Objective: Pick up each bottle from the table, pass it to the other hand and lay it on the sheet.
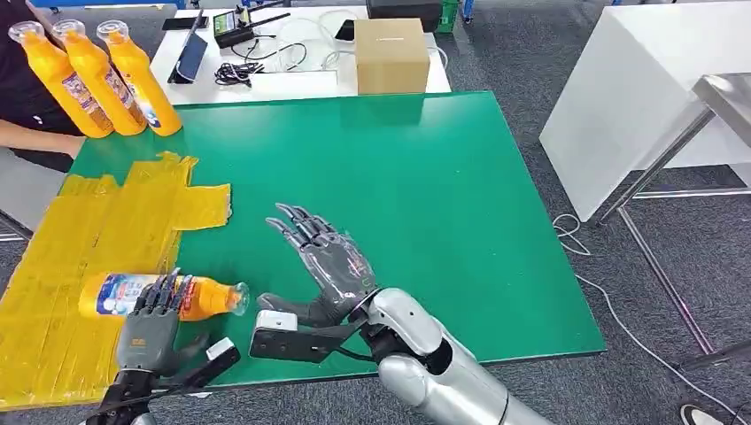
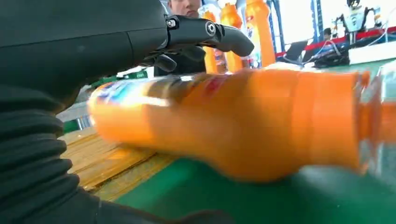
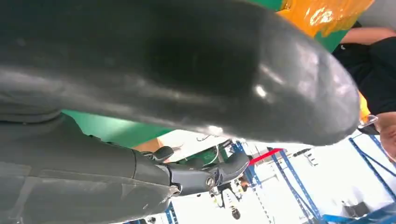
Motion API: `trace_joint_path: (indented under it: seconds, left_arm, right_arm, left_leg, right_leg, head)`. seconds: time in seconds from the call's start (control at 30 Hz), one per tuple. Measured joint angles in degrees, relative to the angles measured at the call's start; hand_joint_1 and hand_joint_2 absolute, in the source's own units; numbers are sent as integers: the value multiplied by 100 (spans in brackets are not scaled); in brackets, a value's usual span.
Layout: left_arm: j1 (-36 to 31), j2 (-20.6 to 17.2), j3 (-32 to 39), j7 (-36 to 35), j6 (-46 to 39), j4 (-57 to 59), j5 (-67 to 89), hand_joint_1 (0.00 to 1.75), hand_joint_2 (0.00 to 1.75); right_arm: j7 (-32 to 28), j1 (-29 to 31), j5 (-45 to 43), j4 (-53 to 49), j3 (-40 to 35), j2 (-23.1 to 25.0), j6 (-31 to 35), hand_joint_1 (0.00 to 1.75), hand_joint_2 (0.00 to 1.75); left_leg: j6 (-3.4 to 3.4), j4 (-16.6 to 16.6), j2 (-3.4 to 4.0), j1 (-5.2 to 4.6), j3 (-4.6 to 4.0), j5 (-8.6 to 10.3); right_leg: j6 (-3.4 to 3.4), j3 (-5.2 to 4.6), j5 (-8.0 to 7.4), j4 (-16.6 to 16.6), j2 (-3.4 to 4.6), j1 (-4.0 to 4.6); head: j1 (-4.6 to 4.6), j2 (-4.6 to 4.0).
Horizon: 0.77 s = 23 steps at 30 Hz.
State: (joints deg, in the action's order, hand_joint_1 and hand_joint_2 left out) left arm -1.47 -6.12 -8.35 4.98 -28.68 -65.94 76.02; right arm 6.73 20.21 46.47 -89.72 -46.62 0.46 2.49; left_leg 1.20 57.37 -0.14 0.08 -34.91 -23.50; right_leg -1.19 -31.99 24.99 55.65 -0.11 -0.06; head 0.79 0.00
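- The left robot hand [image 1: 149,326] is seen at the near edge of the green counter [image 1: 425,177], its dark fingers draped over the body of an orange plastic bottle with a blue-and-white label and a clear cap [image 1: 164,296]; whether the bottle is actually gripped cannot be told.
- The bottle is laid on its side, its capped end on the green surface and its other end on the yellow crinkled sheet [image 1: 97,248] that is spread over the counter's left part.
- In the left wrist view the same bottle [image 2: 233,126] is shown blurred, lying across the edge of the sheet [image 2: 116,163], with dark fingers [image 2: 205,35] arched above it.
- The right robot hand [image 1: 323,261] is held above the counter just beside the bottle's cap, back of the hand showing, fingers spread apart and nothing in it.
- Three more orange bottles [image 1: 93,75] are stood upright, side by side, at the far left corner of the counter.
- A person's arm [image 1: 35,137] is seen beside those bottles.
- A brown cardboard box [image 1: 390,55] is set on a white table [image 1: 292,84] behind the counter, among cables and devices.
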Motion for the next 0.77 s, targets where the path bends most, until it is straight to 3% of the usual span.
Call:
trace_joint_path:
  seconds: [0.43,0.53,0.6,0.77]
  left_arm:
    - [15,-9,169,-96,-185,-20,-158,0,0]
    - [89,151,419,449,-756,-405,-1420,0,0]
    - [97,288,609,784,-656,-847,-2235,0,0]
    - [123,478,830,974,-546,-1509,-2556,0,0]
  right_arm:
    - [0,-26,-2,61,0,0,0,0,0]
    - [-33,-115,65,74,17,-2,83,0,0]
    - [-105,-237,148,72,74,-2,251,0,0]
    - [-156,-378,201,59,162,-4,368,0,0]
  left_leg:
    - [0,0,0,2,0,0]
    - [-1,1,2,4,-2,1]
    - [-1,1,-4,3,-5,1]
    - [0,1,-1,1,-7,0]
  right_leg:
    - [0,-3,0,0,2,2]
    - [0,-9,0,0,2,2]
    - [0,-6,0,0,-6,2]
    - [0,-10,0,-1,-3,0]
  head:
    - [0,0]
    - [0,0]
    - [-2,0]
    - [0,0]
